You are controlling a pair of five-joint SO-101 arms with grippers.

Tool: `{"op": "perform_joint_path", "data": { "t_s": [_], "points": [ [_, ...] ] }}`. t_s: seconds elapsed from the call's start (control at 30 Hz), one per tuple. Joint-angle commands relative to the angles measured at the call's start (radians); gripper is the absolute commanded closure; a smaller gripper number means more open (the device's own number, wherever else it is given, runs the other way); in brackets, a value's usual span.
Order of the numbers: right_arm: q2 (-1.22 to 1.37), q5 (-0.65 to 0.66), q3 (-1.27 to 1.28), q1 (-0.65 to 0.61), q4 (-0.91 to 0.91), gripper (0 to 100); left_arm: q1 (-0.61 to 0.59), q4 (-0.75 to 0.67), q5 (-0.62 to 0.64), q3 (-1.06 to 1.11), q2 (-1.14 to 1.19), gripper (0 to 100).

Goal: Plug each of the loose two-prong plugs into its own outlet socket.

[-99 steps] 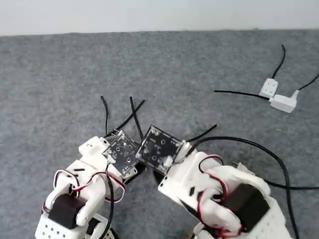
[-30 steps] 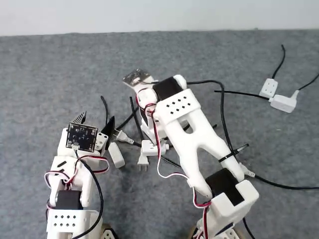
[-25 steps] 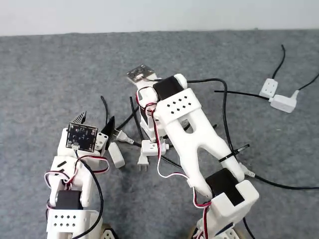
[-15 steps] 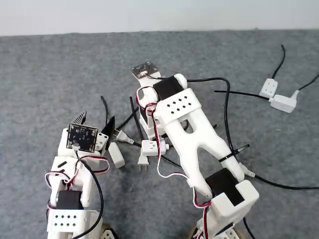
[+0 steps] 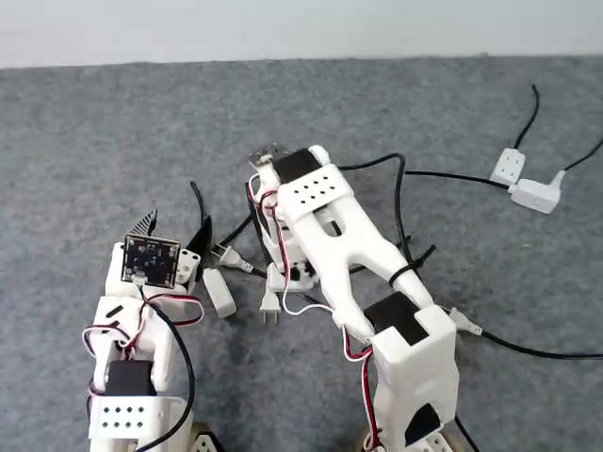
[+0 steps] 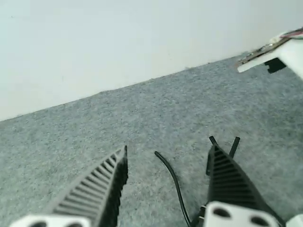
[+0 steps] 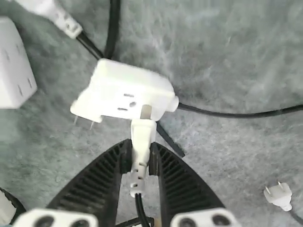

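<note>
Plug point(image 7: 141, 137), white two-prong, pinched in your right end effector point(image 7: 140, 147), prong tip at the outlet socket point(image 7: 124, 92) mid-frame on the grey carpet point(image 5: 424, 113): align square, push straight; left end effector point(image 6: 168, 147) spread, near.

The carpet point(image 5: 94, 141) is rough, matt grey cloth. The socket block point(image 7: 125, 92) and plug point(image 7: 141, 137) are smooth, faintly glossy white plastic. The left gripper point(image 6: 168, 150) has fingers point(image 6: 94, 194) of ribbed matt black plastic.
</note>
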Motion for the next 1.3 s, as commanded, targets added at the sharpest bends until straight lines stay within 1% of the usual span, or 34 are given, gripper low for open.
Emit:
{"op": "perform_joint_path", "data": {
  "t_s": [0.0, 0.2, 0.3, 0.67, 1.27],
  "points": [
    [-0.036, -0.008, -0.086, -0.041, 0.013, 99.1, -0.003, -0.029, 0.011, -0.012, -0.002, 74],
    [-0.045, -0.014, -0.089, -0.104, 0.013, 99.1, -0.003, -0.029, 0.011, -0.012, -0.002, 74],
    [-0.044, -0.015, -0.089, -0.113, 0.008, 99.1, -0.003, -0.029, 0.011, -0.012, -0.002, 74],
    [-0.051, -0.009, -0.087, -0.019, 0.008, 99.1, -0.003, -0.029, 0.011, -0.012, -0.002, 74],
    [-0.042, -0.014, -0.084, -0.024, -0.021, 99.1, -0.003, -0.029, 0.011, -0.012, -0.002, 74]
  ]
}}
